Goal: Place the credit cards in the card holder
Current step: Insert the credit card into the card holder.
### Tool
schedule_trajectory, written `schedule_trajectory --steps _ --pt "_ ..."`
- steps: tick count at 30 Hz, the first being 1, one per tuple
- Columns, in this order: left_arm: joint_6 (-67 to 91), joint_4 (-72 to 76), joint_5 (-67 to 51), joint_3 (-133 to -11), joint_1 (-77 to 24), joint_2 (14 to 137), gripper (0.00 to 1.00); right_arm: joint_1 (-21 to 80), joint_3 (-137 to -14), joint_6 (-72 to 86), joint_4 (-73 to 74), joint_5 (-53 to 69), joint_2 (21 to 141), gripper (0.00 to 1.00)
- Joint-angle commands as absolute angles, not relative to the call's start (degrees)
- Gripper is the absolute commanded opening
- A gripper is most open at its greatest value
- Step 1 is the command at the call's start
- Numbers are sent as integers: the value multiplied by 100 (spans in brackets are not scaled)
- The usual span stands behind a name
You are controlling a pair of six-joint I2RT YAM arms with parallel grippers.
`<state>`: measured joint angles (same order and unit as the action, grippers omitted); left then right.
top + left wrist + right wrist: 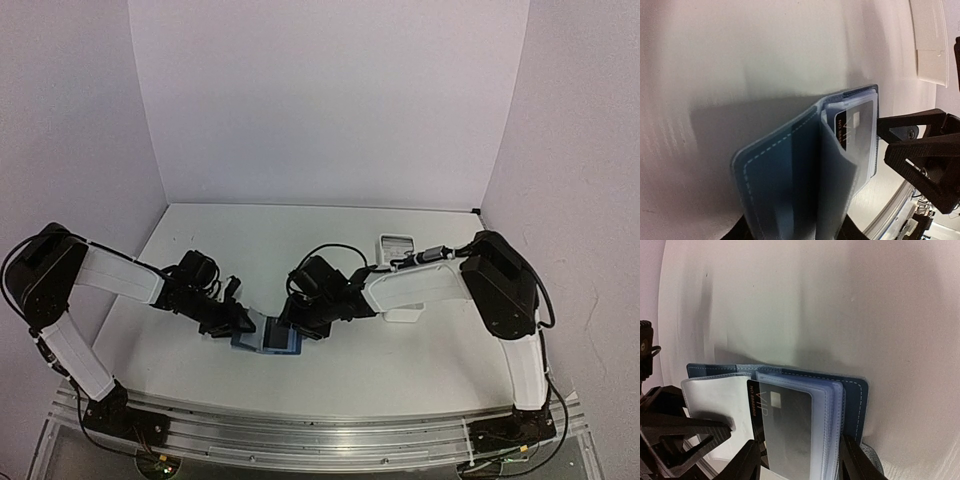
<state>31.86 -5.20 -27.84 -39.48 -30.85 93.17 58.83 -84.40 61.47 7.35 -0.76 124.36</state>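
Observation:
The blue card holder (262, 338) lies open on the table between both grippers. In the left wrist view its stitched cover (775, 185) fills the gap of my left gripper (795, 232), whose jaws press on both sides of it. A black credit card (785, 430) marked VIP sits mostly inside a clear sleeve, with a dark strip sticking out. My right gripper (800, 460) is part open around that card and the sleeve stack. The same card (855, 132) shows in the left wrist view. From above, left gripper (235, 322) and right gripper (298, 325) face each other.
A long white tray (397, 245) sits at the back right, partly under the right arm, and shows again as the tray (930, 40) in the left wrist view. The metal rail (300, 435) runs along the near table edge. White walls enclose the table.

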Motion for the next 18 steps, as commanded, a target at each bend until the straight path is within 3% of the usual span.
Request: schedule_trajectory --steps 1,7,9,14,18 --pt "3315 -8 -3318 -3724 -3130 9473 30 5965 -8539 6053 889 -115 12735 50" --pt "3409 359 -3537 -3718 -3129 9445 0 5962 -8580 5993 993 -206 12709 50" --pt "3350 187 -3503 -3839 -3132 9364 0 6003 -8814 5775 1502 -622 12652 53" --pt "3208 -596 -3248 -4303 -3129 9075 0 6238 -10033 5083 2847 -1690 12751 74" --pt "3280 -642 -3277 -4339 -3145 8969 0 6371 -10363 5059 3383 -1872 13086 77"
